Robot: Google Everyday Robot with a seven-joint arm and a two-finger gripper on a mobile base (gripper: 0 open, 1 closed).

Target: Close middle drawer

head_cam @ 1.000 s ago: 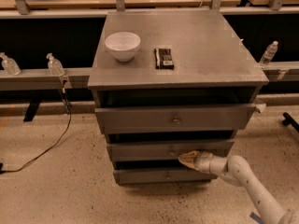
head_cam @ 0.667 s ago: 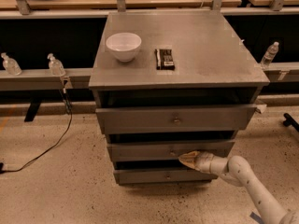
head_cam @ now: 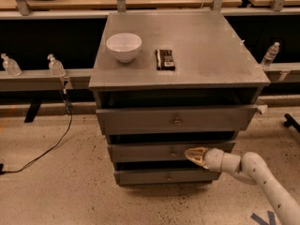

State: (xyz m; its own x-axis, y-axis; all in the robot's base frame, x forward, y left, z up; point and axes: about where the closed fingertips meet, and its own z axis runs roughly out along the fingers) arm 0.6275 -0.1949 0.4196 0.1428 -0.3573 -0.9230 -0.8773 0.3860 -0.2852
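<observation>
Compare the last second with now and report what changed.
The arm moved up. The end effector is now at the front of the middle drawer, just right of its knob, and the drawer front stands where it did. The white bowl and the dark bar lie unchanged on the cabinet top.

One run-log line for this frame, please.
target: middle drawer | gripper: at drawer front, right of knob | on top: white bowl

The claw (head_cam: 194,154) meets the front of the middle drawer (head_cam: 145,153), just right of its knob (head_cam: 173,153) (the drawer stands partly out). On the grey table (head_cam: 211,50) sit a white bowl (head_cam: 123,46) and a dark packet (head_cam: 165,59).
</observation>
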